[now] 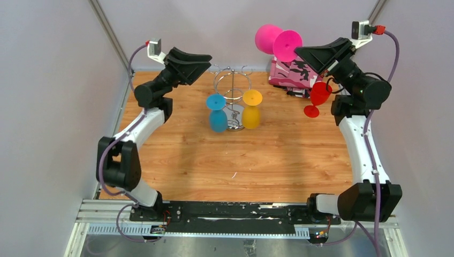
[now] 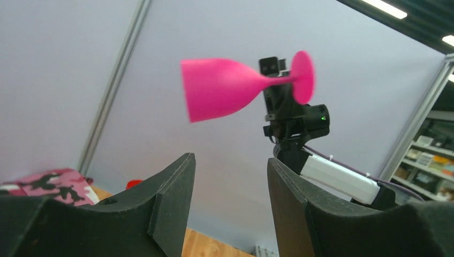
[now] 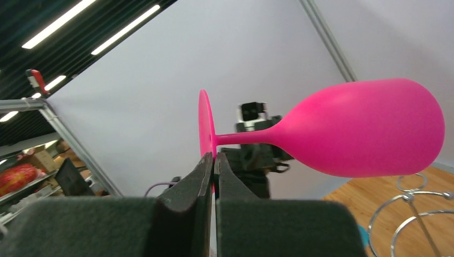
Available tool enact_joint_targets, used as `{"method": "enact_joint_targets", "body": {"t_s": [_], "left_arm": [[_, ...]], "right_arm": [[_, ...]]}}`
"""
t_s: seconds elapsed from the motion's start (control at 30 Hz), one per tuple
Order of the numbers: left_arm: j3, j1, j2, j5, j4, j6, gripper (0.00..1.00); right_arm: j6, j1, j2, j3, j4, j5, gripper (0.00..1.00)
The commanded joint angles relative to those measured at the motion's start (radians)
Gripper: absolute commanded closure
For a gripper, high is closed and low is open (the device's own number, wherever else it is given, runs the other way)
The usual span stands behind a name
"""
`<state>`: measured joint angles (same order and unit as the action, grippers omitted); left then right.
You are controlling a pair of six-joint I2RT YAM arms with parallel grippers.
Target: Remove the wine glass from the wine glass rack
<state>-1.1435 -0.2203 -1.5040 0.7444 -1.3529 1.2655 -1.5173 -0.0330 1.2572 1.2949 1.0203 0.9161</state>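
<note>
R fingers (image 3: 206,171) pinch pink wine glass (image 3: 364,128) by foot rim, rim's lower edge hidden btwn them. Glass sideways in air, well apart from wine glass rack (image 1: 233,101) on worktop (image 1: 267,160). L fingers (image 2: 179,176) spread, nothing btwn.

In the right wrist view the wine glass rack (image 3: 409,197) is cut off by the right and bottom edges; only some wire loops are seen. The foot of the pink wine glass (image 3: 364,128) is partly hidden behind the right gripper's fingers. In the left wrist view that glass is blurred, and a camouflage box (image 2: 48,184) is cut by the left edge.
</note>
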Motion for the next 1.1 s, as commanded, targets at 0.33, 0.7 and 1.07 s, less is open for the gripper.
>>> {"method": "enact_joint_targets", "body": {"t_s": [0.33,0.7,1.07], "left_arm": [[-0.068,0.015,-0.169,0.063,-0.226,0.186,0.38],[-0.037,0.015,-0.148,0.075,-0.226,0.175,0.37],[-0.014,0.015,-0.031,0.074,-0.226,0.177,0.42]], "right_arm": [[-0.121,0.31,0.177,0.133,0.253,-0.004,1.0],[-0.162,0.355,0.269,0.153,0.327,-0.022,1.0],[-0.368,0.375,0.402,0.136,0.576,-0.064,1.0]]}}
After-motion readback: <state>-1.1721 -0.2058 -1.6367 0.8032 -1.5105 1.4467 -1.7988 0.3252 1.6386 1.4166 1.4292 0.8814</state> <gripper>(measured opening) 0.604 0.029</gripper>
